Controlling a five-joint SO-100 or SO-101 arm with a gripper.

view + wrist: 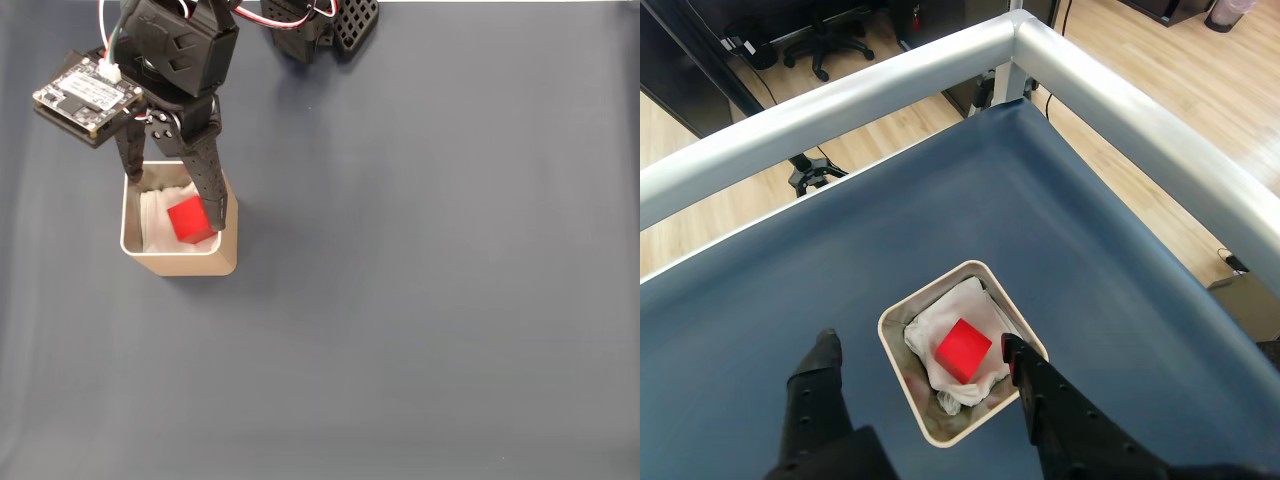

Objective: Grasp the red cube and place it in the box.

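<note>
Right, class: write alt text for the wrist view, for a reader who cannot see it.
A red cube lies on white lining inside a tan square box on a dark blue table. The open gripper hangs above, one black finger either side of the box, with a metal rail and wooden floor beyond.

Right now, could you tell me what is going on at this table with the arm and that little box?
The arm's gripper hangs over the tan box on the dark blue table, its fingers spread open on either side of the box. The red cube lies inside the box on the white lining, with neither finger touching it in the wrist view. So the cube appears to be already in the box and let go of.
</note>
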